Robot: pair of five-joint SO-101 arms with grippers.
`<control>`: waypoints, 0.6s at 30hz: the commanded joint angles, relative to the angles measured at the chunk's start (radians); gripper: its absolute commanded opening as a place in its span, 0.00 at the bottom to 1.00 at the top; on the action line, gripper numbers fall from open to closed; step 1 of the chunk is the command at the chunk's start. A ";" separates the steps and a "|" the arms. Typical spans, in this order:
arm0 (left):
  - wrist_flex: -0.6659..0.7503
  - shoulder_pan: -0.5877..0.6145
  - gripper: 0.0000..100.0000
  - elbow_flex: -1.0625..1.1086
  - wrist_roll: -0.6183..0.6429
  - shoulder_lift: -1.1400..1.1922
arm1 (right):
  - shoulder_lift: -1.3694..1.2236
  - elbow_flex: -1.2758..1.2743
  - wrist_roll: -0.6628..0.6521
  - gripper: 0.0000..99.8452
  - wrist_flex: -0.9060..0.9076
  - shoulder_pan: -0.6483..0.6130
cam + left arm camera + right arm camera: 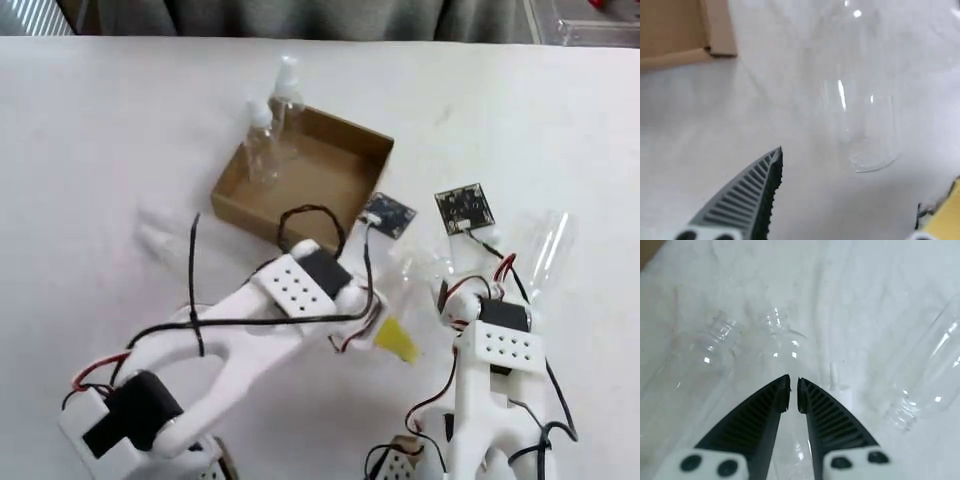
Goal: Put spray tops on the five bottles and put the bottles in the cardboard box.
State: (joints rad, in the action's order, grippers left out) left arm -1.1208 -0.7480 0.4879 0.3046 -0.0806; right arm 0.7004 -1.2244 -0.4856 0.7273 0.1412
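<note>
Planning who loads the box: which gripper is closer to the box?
Left. The left gripper is just off the box's front corner, by a bottle. The right gripper is farther to the side, among loose bottles.

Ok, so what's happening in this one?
Two capped bottles stand in the cardboard box. Three uncapped bottles lie on the table in front of the arms. The left gripper is open near one of them; the right gripper, shut, points at another, with a loose spray top beside it.
</note>
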 commanded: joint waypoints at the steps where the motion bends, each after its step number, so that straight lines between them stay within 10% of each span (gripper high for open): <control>1: 0.101 0.001 0.47 -0.034 0.000 -0.045 | -0.025 -0.028 0.000 0.02 -0.002 -0.010; 18: 0.098 0.001 0.47 -0.288 0.018 0.341 | -0.025 -0.028 0.000 0.02 -0.004 -0.010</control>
State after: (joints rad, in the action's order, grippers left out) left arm -1.0365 -0.7434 0.2532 0.3138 0.2493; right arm 0.7004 -1.2244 -0.4856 0.7273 0.1412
